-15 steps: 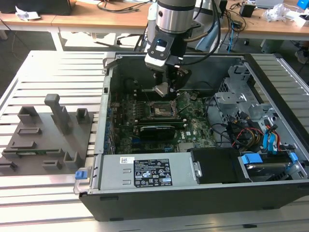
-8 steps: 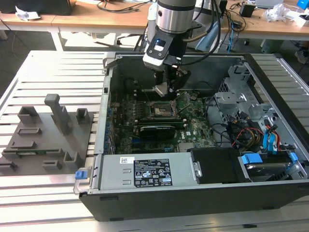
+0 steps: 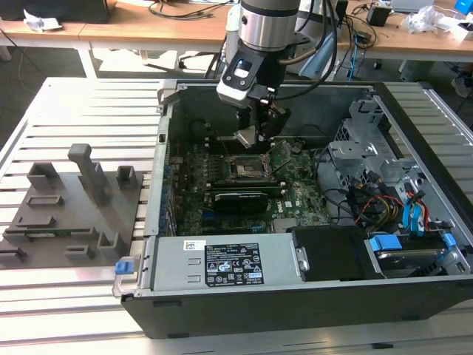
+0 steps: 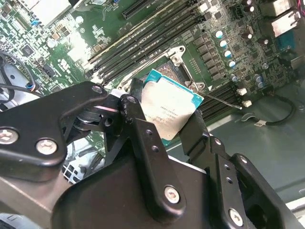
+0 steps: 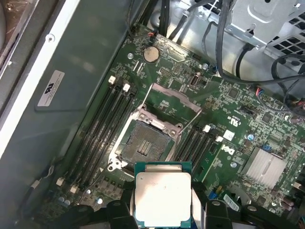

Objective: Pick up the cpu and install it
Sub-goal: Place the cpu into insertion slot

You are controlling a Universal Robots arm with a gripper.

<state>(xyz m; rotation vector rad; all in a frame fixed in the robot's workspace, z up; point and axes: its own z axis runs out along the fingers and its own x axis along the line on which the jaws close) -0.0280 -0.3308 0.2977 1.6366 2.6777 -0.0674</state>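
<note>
cpu [image 5: 163, 198]: held by opposite edges, clear of the motherboard [image 5: 238, 109] inside the computer case [image 3: 244, 310], near the open socket [image 5: 145, 143], not seated | gripper [image 5: 163, 210]: pinching the cpu | risk: lowering it misaligned or tilted would likely bend socket contacts; the thin edge grip may slip; the raised bracket [image 5: 176, 97] could snag a finger

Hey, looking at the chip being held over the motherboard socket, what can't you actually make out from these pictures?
- Underside of the cpu: it faces away from the camera in both wrist views.
- Where the end effector meets the cpu's edges: covered by its own fingers in the second wrist view.
- Pins inside the open socket: too small to judge in the first wrist view.
</note>
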